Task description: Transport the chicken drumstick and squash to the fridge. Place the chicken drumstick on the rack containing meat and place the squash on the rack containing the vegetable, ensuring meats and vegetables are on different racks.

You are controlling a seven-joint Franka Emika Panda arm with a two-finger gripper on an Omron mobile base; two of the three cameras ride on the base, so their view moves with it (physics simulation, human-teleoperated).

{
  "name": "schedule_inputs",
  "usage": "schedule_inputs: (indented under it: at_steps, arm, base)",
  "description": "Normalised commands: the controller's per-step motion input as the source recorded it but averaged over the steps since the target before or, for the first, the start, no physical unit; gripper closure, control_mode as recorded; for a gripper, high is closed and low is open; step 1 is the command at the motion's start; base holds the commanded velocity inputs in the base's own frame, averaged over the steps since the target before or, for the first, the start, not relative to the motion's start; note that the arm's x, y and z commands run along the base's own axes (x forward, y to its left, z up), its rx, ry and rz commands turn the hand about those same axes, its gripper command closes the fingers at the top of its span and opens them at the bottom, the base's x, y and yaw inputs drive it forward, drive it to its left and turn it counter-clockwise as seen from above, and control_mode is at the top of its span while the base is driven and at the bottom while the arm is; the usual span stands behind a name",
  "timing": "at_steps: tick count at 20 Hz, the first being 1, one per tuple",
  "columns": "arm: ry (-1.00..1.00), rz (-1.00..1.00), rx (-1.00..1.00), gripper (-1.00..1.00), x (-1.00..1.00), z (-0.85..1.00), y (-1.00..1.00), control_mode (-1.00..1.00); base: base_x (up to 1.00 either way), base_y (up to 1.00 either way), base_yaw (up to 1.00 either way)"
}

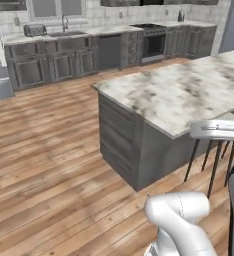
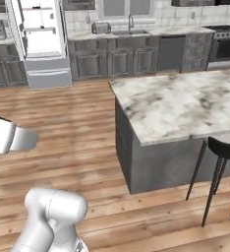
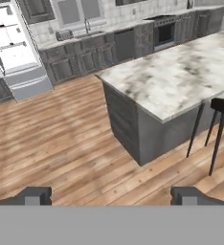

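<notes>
Facing the marble island (image 3: 181, 76), the gripper (image 3: 111, 196) hangs wide and empty, fridge (image 3: 13, 48) far off beyond.

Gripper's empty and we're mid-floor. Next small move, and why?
Probably drive on toward the fridge: it stands open at the far left wall, across bare wood floor, well out of reach. The gripper is open with nothing between its fingertips.
</notes>
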Motion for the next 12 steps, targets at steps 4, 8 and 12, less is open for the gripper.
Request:
schedule_inputs:
  at_steps: [4,8,12]
  arm:
    - [0.00,0.00,0.00,-1.00,0.00,0.00,0.00,1.00]
    - [0.00,0.00,0.00,-1.00,0.00,0.00,0.00,1.00]
    - [0.00,0.00,0.00,-1.00,0.00,0.00,0.00,1.00]
  base:
    - [-0.69,-1.00,0.47]
    - [-0.64,-1.00,0.45]
    - [-0.16,-1.00,0.37]
